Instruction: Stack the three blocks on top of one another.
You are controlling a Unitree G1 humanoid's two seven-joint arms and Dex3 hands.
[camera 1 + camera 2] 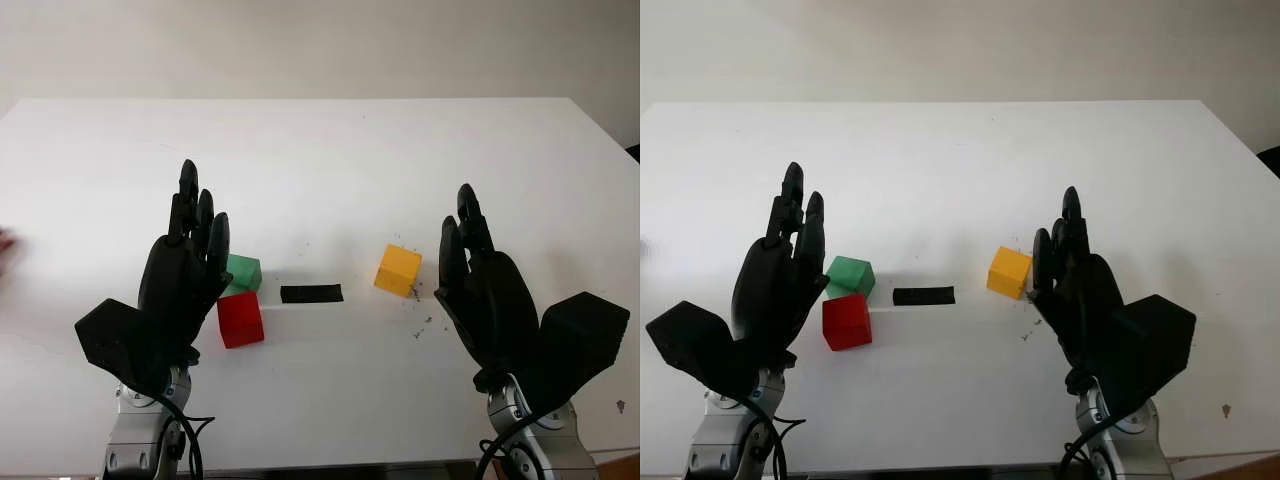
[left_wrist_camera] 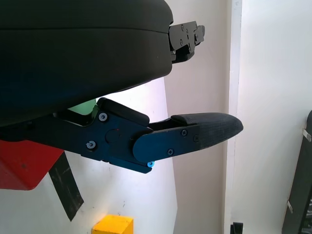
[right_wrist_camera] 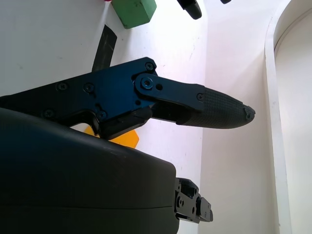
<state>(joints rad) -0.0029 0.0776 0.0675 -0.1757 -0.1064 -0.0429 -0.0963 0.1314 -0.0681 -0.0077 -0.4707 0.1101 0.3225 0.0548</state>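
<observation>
Left eye view takes in a white desk [image 1: 400, 150] with all three blocks lying separately toward its near edge, none stacked. The green block [image 1: 241, 273] and the red block [image 1: 240, 319] sit together left of centre, the red one nearer the front edge and touching or almost touching the green one at a corner. A strip of black tape [image 1: 311, 293] lies flat on the desk between this pair and the yellow block [image 1: 398, 270], which stands apart to the right, turned at an angle. The left hand [image 1: 185, 265] is open and holds nothing, raised just left of the green and red blocks, its fingers partly covering the green one from this angle. The right hand [image 1: 485, 275] is open as well, empty, just right of the yellow block with a narrow gap between them. Small dark specks [image 1: 425, 322] dot the surface near the yellow block. The far half of the desk, up to its back edge and both far corners, is bare white surface, and free surface also lies between the two hands in front of the tape.
</observation>
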